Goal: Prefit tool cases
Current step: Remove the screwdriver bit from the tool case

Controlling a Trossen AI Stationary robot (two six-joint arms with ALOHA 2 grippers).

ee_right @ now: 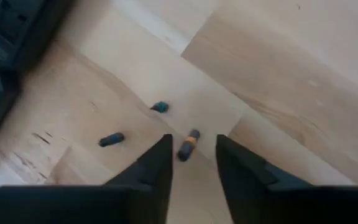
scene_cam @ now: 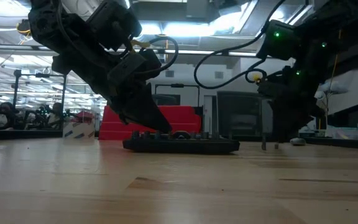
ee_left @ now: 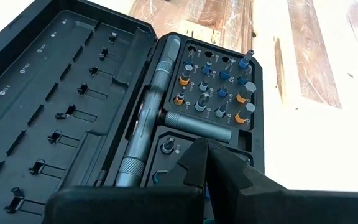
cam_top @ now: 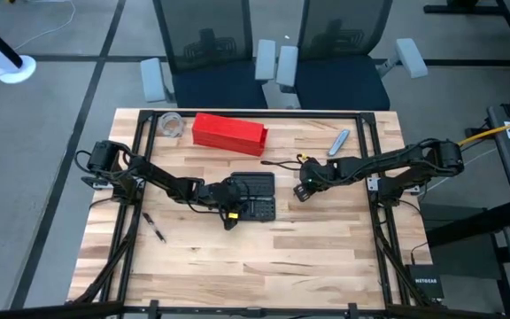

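The black tool case [cam_top: 253, 188] lies open and flat at the table's middle. In the left wrist view its clip-lined lid [ee_left: 61, 93] sits beside the tray half, which holds coloured bits [ee_left: 216, 87] and a metal driver handle [ee_left: 146, 121]. My left gripper [cam_top: 229, 214] is shut, slanting down over the tray's near end [scene_cam: 166, 132]. My right gripper [ee_right: 191, 149] is open, low over the bare wood right of the case. Three loose bits lie there: an orange-banded one [ee_right: 188, 144] just past the fingertips, a teal one [ee_right: 160, 107] and a dark one [ee_right: 111, 140]. My left gripper points its shut fingers [ee_left: 199, 155] slanting down from the table's left at the tray's near compartment [ee_left: 166, 148], beside the driver handle. Whether the tips touch the tray, I cannot tell.
A long red box [cam_top: 228, 133] lies toward the far edge, with a clear round container [cam_top: 171, 124] to its left. A grey tool [cam_top: 338, 142] lies far right, a small dark stick [cam_top: 156, 229] near left. The table's near half is bare wood [cam_top: 264, 266].
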